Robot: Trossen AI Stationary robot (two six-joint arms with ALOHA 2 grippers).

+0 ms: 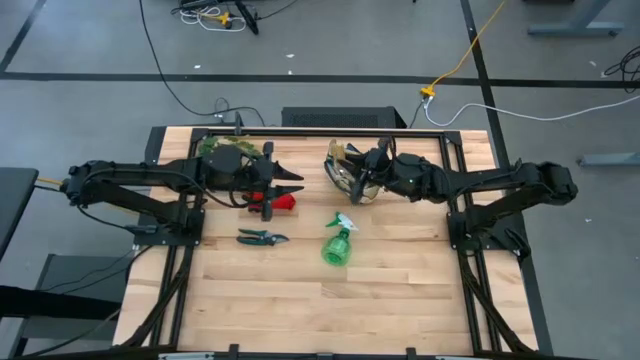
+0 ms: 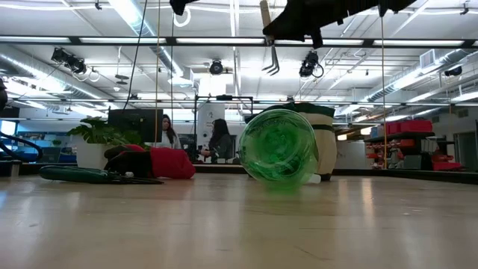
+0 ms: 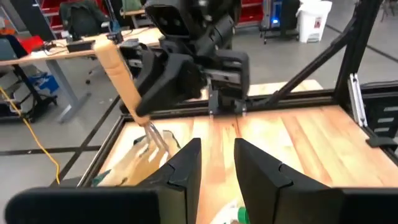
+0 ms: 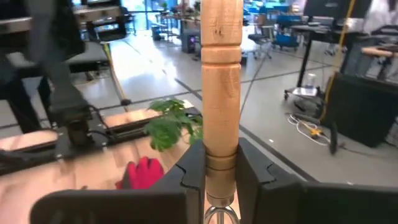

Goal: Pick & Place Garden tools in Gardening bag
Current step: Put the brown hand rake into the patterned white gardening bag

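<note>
The right gripper point(image 4: 214, 163), clamped on the wooden-handled hand rake point(image 4: 221, 81), hangs over the olive-and-tan fabric bag point(image 1: 345, 170) at upper centre; next, lower and release. The left gripper point(image 3: 217, 163), part-open and empty, waits.

Right gripper point(image 1: 368, 176) raised above the table's far side, fingers clamped on a pale wooden handle point(image 4: 221, 81). Left gripper point(image 1: 285, 186) raised, fingers parted, empty.

The wooden-handled hand rake point(image 4: 221, 81) hung upright, tines down, above the gardening bag point(image 1: 345, 172), an olive-and-tan soft bag standing open toward the bench's far edge. The green spray bottle point(image 1: 338, 243) lay on its side mid-bench. The dark-handled pruning shears point(image 1: 262, 238) lay flat to its left. The red gloves point(image 1: 284, 201) lay crumpled beyond the shears.
</note>
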